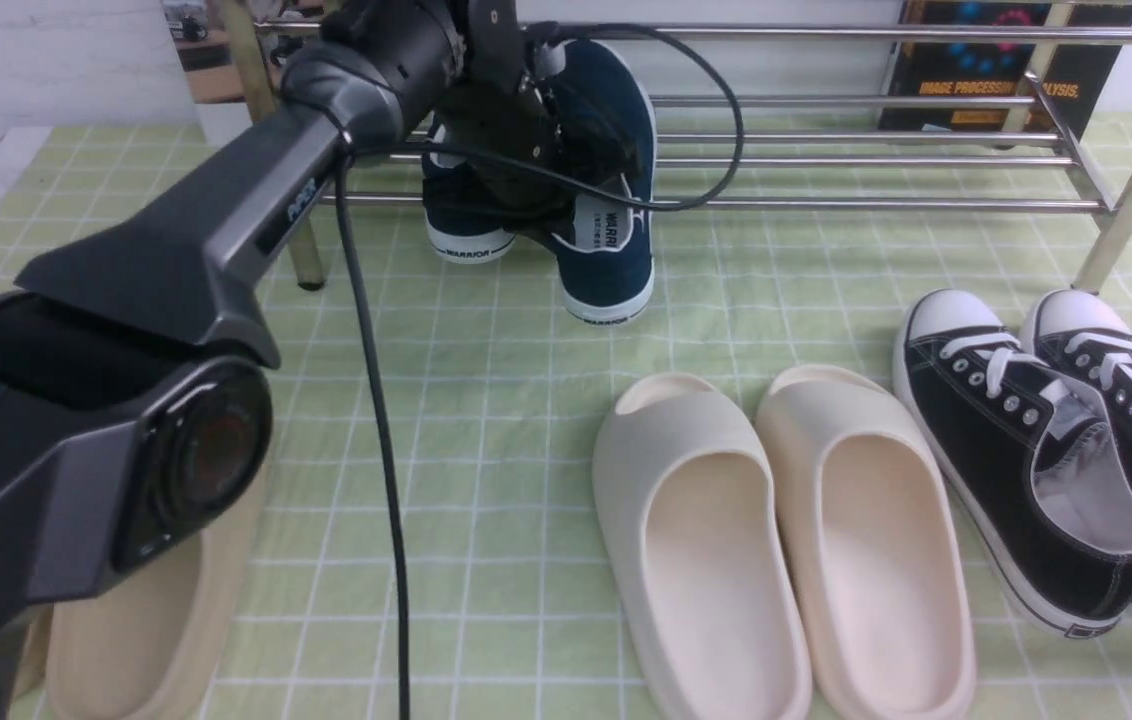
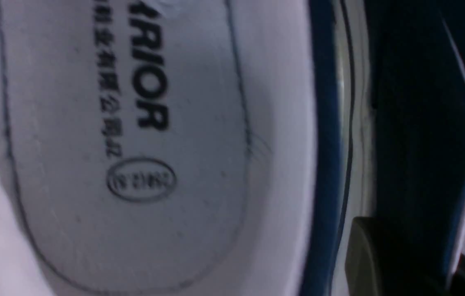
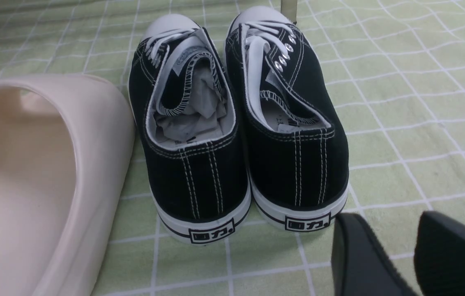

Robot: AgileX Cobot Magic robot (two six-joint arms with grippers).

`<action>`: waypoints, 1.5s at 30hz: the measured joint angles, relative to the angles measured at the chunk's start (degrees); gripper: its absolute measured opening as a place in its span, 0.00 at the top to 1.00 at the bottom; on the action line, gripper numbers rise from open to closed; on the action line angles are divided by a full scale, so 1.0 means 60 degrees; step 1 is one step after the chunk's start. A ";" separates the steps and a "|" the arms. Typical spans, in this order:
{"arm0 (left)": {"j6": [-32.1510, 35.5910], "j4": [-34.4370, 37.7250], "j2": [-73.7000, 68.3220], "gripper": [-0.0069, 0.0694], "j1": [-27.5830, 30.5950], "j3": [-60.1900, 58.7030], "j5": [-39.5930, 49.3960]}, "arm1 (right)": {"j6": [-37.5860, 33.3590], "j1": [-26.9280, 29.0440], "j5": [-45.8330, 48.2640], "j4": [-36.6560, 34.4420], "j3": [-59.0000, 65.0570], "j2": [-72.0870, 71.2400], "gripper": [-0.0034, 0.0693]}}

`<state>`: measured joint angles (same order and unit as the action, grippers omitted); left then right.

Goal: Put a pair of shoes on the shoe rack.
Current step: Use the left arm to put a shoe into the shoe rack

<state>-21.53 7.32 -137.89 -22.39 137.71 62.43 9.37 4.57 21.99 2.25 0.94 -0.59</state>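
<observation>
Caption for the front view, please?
Left gripper grips the right navy shoe at the shoe rack; cream slides and black sneakers sit on the green cloth.

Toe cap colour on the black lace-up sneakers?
White toe caps; the front view shows them best.

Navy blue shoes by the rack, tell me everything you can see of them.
The pair of shoes is navy canvas slip-ons with white rubber soles, white lining and WARRIOR printed on insole and heel. They are side by side at the left end of the shoe rack, tilted toes-up into it, heels toward the camera over the green cloth. The left gripper is shut on the right shoe's inner side wall. Whether the heels touch the cloth is unclear.
</observation>
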 joint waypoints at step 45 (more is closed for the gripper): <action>0.2405 -0.0134 0.2609 0.93 -0.0045 -0.2060 0.1539 | 0.0000 0.0000 0.0000 0.0000 0.0000 0.0000 0.61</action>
<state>-7.10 6.52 -122.23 -22.65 125.35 71.67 9.37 4.57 21.99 2.25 0.94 -0.59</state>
